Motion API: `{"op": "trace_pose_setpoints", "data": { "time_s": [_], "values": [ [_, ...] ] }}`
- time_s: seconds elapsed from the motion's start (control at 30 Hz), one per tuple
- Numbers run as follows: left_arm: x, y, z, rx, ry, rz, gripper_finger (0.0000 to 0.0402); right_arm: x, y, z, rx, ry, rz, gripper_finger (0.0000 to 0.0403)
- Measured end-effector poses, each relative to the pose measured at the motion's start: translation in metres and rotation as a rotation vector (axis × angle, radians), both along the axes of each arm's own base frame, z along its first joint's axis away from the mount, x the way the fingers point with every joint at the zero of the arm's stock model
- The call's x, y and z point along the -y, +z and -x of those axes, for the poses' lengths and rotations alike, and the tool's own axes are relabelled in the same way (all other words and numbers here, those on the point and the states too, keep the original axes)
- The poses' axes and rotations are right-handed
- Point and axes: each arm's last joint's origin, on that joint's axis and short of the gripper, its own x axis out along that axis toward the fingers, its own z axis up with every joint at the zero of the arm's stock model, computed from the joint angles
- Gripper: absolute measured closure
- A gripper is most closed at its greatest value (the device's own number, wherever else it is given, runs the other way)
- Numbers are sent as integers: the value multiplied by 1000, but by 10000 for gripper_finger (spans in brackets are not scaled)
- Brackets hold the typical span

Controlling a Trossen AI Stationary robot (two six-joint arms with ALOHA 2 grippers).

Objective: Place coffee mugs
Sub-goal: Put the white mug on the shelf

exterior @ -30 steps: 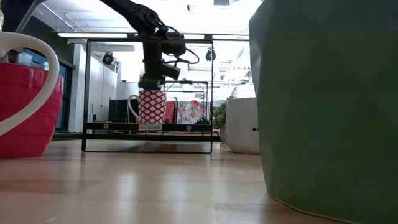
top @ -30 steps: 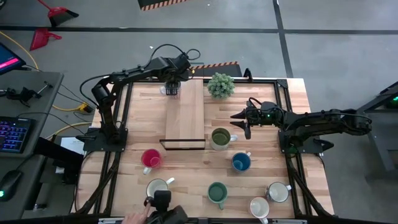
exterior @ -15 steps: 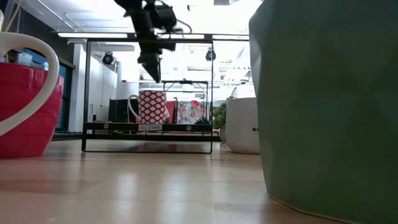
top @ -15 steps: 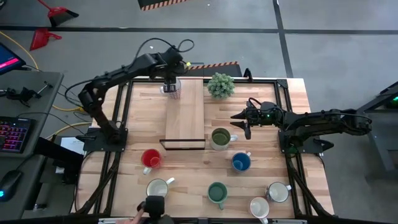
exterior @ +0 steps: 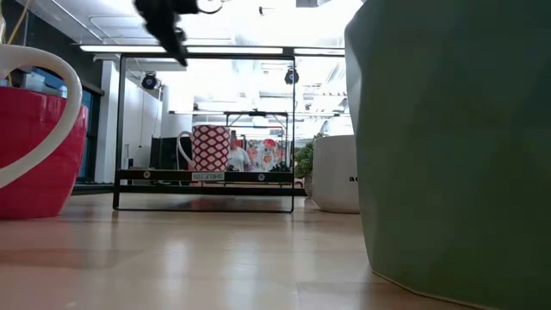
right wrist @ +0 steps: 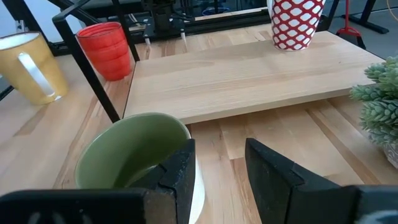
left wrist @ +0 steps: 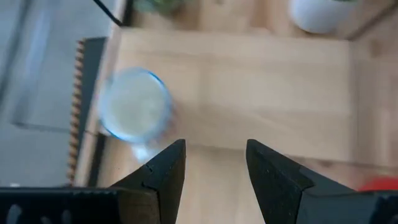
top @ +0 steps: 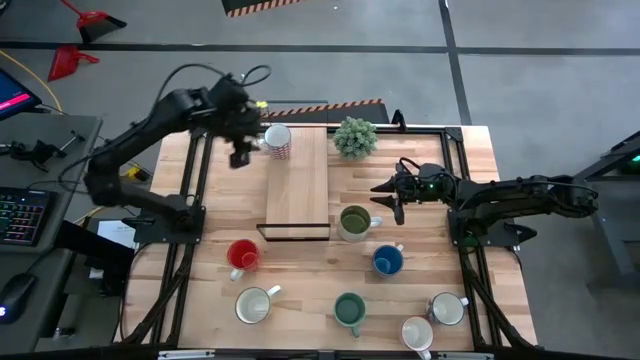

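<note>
A red-and-white patterned mug (top: 277, 140) stands upright on the far end of a raised wooden board (top: 298, 185). In the low view the same mug (exterior: 209, 148) has its handle showing on one side. My left gripper (top: 240, 155) hangs open in the air to the left of that mug, holding nothing; its wrist view shows the mug (left wrist: 135, 112) from above. My right gripper (top: 392, 205) stays open, low over the table just right of the olive green mug (top: 353, 222), whose rim (right wrist: 134, 134) lies before one finger. Red (top: 242, 255), blue (top: 388, 260) and teal (top: 349, 310) mugs stand on the table.
A cream mug (top: 253, 303) and two white mugs (top: 447, 308) (top: 417, 332) stand near the front edge. A small potted plant (top: 355, 137) sits at the far side beside the board. A black frame (exterior: 207, 181) runs around the board.
My left gripper has risen from the patterned mug on the board and swung back toward the table's left edge, tipping less steeply downward. The mug stays upright where it was. A person's hand at the near edge has left the view.
</note>
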Motion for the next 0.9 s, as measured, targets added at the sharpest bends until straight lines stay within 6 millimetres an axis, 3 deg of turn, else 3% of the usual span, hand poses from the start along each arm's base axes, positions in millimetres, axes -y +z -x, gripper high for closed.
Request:
{"op": "trace_pose_setpoints", "data": {
  "time_s": [0.2, 0.43, 0.63, 0.9],
  "values": [
    [42, -20, 46, 78, -11, 91, 243, 0, 4, 1, 25, -15, -42, 281],
    [85, -63, 91, 187, 12, 230, 243, -1, 12, 4, 76, -34, -24, 281],
    [103, -106, 106, 334, 51, 341, 243, -2, 18, 7, 107, -33, -12, 281],
    [113, -98, 107, 448, -39, 334, 243, -2, 20, 8, 118, -33, -9, 281]
  ]
}}
